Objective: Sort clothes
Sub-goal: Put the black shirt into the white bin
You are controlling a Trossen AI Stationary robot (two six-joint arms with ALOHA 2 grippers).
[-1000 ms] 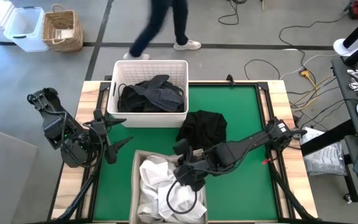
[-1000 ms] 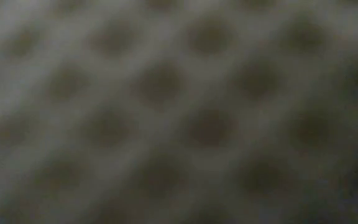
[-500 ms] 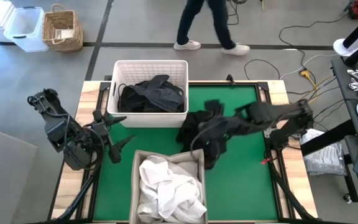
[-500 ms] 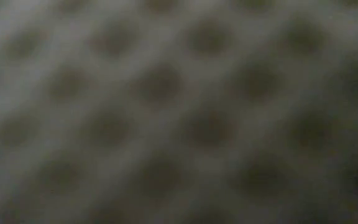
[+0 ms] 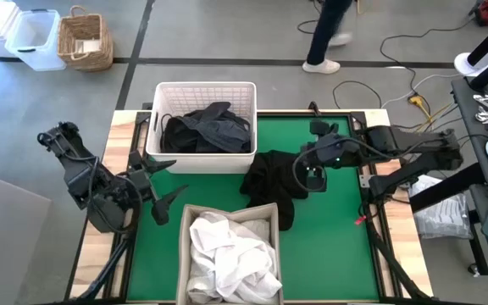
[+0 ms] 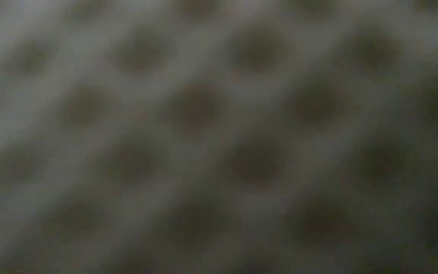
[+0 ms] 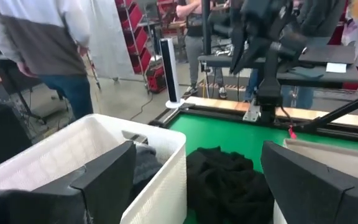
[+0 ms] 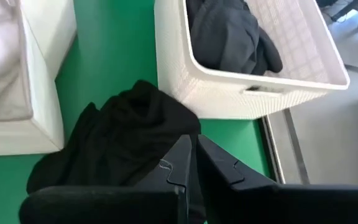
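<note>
High view: right gripper (image 5: 313,161), fingers pressed together and empty, hangs at three o'clock of the black garment (image 5: 274,182). It should spread, then pinch a top fold. Left gripper (image 5: 161,180) waits spread.

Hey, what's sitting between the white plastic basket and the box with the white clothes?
Mostly bare green mat. In the high view, only the black garment lies near that gap, off its right end, beside the white basket and the fabric box.

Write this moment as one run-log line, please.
left tool: open, waiting beside white plastic basket | right tool: shut, empty, above black fabric garment on green mat
</note>
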